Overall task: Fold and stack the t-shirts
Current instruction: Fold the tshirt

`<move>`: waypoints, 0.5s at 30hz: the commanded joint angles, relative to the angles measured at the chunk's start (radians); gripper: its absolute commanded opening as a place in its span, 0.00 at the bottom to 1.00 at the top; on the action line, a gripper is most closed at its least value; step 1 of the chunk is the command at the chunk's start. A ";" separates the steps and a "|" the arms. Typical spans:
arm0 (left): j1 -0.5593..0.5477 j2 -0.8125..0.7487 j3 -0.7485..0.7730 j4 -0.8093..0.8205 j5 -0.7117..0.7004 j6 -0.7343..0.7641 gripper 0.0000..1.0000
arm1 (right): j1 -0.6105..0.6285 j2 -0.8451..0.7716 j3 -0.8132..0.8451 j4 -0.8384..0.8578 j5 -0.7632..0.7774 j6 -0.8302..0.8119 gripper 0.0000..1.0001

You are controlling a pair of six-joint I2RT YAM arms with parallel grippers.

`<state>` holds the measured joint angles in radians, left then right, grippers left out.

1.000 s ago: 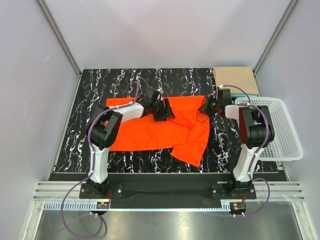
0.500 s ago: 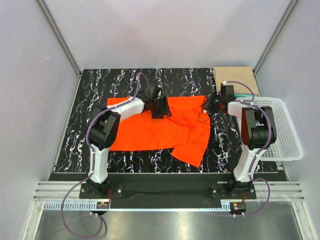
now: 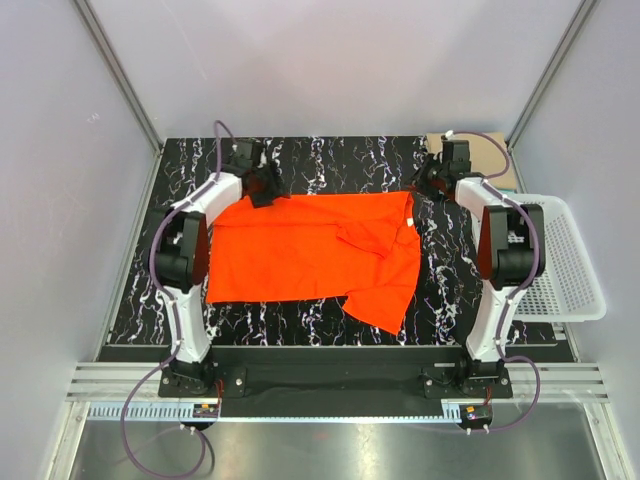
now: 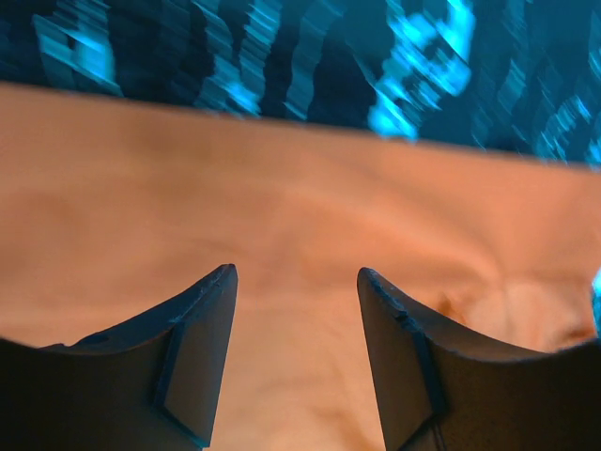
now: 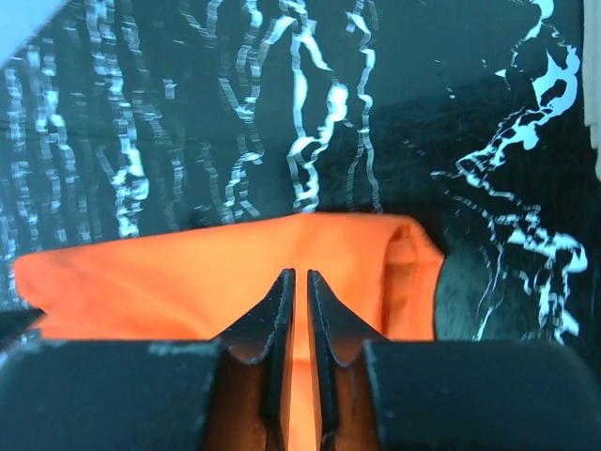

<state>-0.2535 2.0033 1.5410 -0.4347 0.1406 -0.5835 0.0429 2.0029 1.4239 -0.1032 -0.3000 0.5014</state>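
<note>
A bright orange-red t-shirt (image 3: pixel 310 250) lies spread on the black marbled table, with a bunched fold and one flap hanging toward the near right. My left gripper (image 3: pixel 262 186) is over the shirt's far edge. In the left wrist view it (image 4: pixel 296 272) is open over blurred orange cloth (image 4: pixel 282 178). My right gripper (image 3: pixel 424 186) is at the shirt's far right corner. In the right wrist view it (image 5: pixel 300 274) is shut above the orange cloth (image 5: pixel 169 272). A folded tan shirt (image 3: pixel 480 152) lies at the far right corner. A teal edge shows under it.
A white mesh basket (image 3: pixel 572 262) stands at the table's right edge, beside the right arm. Grey walls close in the table on three sides. Bare marbled table (image 3: pixel 330 160) shows behind the shirt and along its near edge.
Both grippers moved toward the back of the table, the left one also far to the left. The shirt's far edge is now pulled out flat and wide.
</note>
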 commanded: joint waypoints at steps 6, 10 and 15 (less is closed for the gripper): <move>0.106 0.204 0.229 -0.051 -0.016 0.073 0.59 | -0.028 0.189 0.122 -0.059 0.001 -0.037 0.17; 0.131 0.284 0.289 -0.073 -0.039 0.077 0.59 | -0.037 0.252 0.197 -0.093 0.039 -0.041 0.17; 0.151 0.362 0.367 -0.087 -0.062 0.067 0.60 | -0.037 0.300 0.311 -0.165 0.099 -0.038 0.17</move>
<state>-0.1223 2.3116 1.8507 -0.5007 0.1184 -0.5282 0.0105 2.2787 1.6627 -0.2092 -0.2703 0.4824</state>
